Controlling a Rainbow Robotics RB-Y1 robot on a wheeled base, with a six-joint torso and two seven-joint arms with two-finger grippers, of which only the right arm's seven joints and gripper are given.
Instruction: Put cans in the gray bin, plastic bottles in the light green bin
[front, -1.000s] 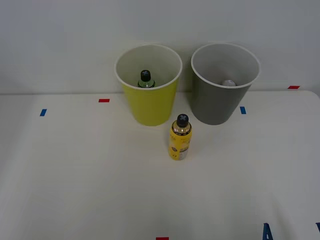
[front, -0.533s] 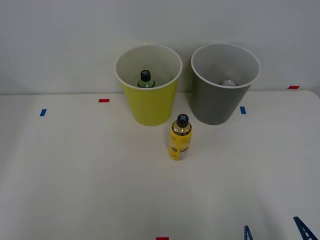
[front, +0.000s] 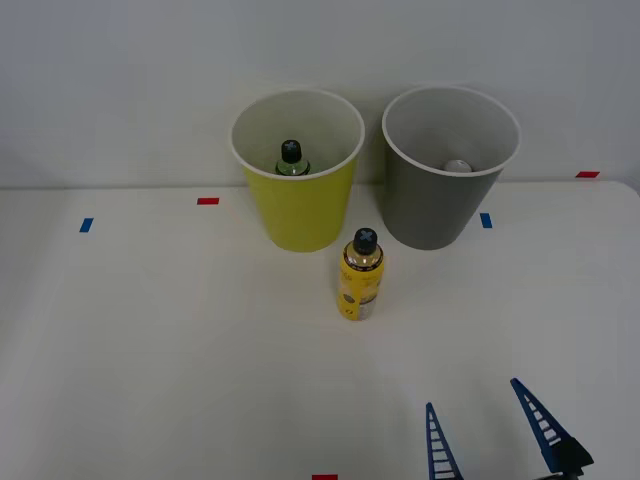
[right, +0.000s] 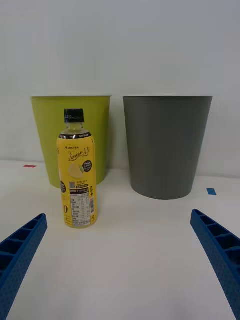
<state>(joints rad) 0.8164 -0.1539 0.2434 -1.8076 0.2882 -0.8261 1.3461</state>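
Premises appear to be a robotics test lab. A plain white surface (front: 150, 350) backs onto a bare pale wall (front: 120, 80). Small red tape marks (front: 208, 201) and blue tape marks (front: 86, 225) are stuck on the surface as position markers.

Greenish bottle (front: 291, 160) mostly hidden inside light green bin (front: 297, 215); can (front: 458, 166) top only.

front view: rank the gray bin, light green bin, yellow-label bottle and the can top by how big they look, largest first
1. gray bin and light green bin: they look alike in size, so no ranking between them.
2. yellow-label bottle, standing on the table in front of the bins.
3. can top, a small silvery disc inside the gray bin.
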